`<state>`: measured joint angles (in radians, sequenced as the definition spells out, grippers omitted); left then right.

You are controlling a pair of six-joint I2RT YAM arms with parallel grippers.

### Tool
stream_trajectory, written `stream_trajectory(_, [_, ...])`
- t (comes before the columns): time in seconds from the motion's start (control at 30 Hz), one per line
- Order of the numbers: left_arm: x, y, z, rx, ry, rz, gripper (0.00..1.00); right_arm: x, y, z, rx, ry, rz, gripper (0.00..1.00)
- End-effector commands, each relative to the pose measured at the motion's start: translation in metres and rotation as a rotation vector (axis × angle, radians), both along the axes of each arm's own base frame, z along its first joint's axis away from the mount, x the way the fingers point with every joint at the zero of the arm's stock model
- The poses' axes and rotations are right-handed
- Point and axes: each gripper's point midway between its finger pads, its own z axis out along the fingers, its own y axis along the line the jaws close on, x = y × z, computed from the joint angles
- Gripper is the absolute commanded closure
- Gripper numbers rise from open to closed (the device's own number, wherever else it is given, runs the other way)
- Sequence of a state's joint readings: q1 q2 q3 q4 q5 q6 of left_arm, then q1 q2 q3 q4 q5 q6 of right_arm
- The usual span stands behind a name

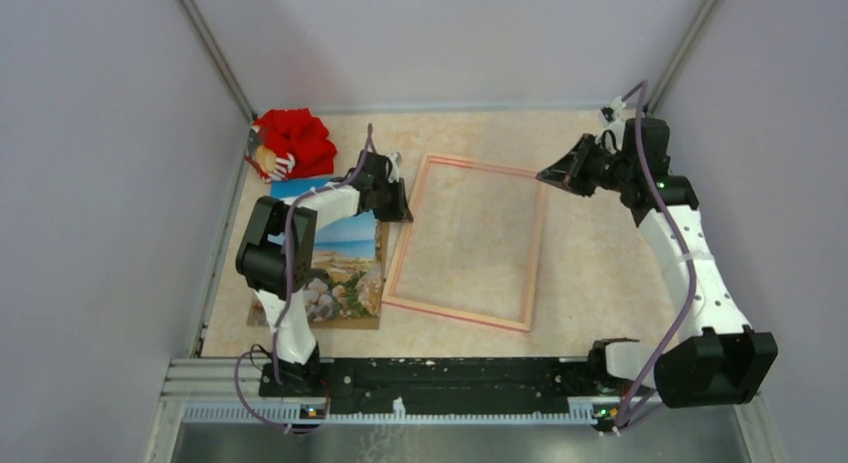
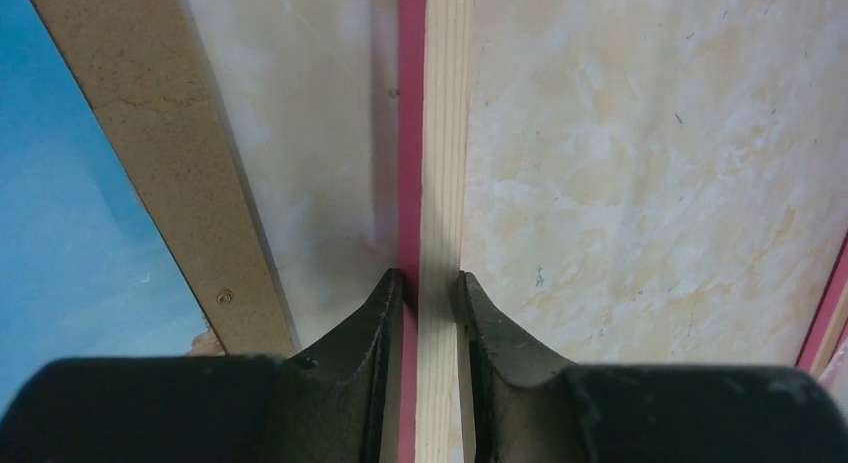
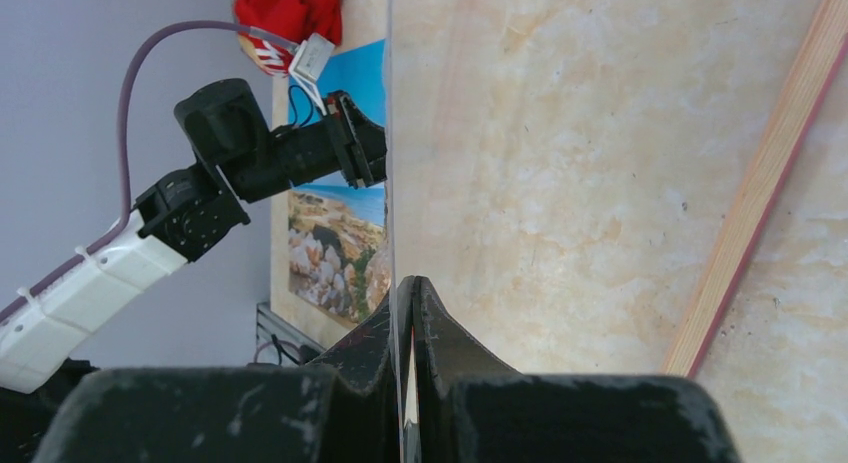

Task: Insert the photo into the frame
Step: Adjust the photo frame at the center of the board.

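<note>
The left hand [image 2: 432, 283] is clenched on the left rail of the frame [image 2: 440, 133], one finger on the pink outer edge and the other on the inner edge, with the pale wood face of the rail showing between them. From above, this grip sits close to the middle of the frame's left rail, and the frame lies at a slight slant in the middle of the counter [image 1: 600, 283].

The photo [image 1: 350, 263] lies just left of the frame on a brown backing board [image 1: 330, 323], its blue sky toward the far side and its rocks toward the near edge. The left arm crosses over it. A strip of bare counter separates the board's edge from the gripped rail.

The right hand [image 3: 405, 283] hovers by the frame's far right corner, pinched shut on a thin clear sheet [image 3: 390, 133] seen edge-on. A red bundle [image 1: 295, 138] sits in the far left corner.
</note>
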<state>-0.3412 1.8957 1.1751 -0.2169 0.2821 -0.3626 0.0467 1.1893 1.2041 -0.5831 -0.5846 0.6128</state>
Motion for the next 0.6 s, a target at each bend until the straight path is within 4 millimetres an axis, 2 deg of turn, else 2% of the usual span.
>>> stream_trajectory(0.0, [-0.02,0.008,-0.015,-0.026,0.15,0.079,0.81,0.015,0.011,0.021,0.007,-0.092,0.02,1.0])
stream_trajectory(0.17, [-0.028,-0.001,-0.015,-0.115,0.209,0.102,0.88,0.019,0.013,0.018,0.007,-0.088,0.025,1.0])
stream_trajectory(0.3, [-0.029,-0.008,-0.015,-0.17,0.226,0.103,0.89,0.024,0.013,0.016,-0.006,-0.086,0.031,1.0])
stream_trajectory(0.43, [-0.012,-0.008,-0.013,-0.14,0.19,0.061,0.87,0.028,0.016,0.017,0.01,-0.082,0.046,1.0])
stream_trajectory(0.5, [0.0,-0.009,-0.002,-0.123,0.138,0.028,0.81,0.028,0.017,0.019,0.02,-0.088,0.055,1.0])
stream_trajectory(0.57, [0.013,-0.009,0.016,-0.11,0.061,-0.012,0.74,0.026,0.021,0.022,0.035,-0.099,0.079,1.0])
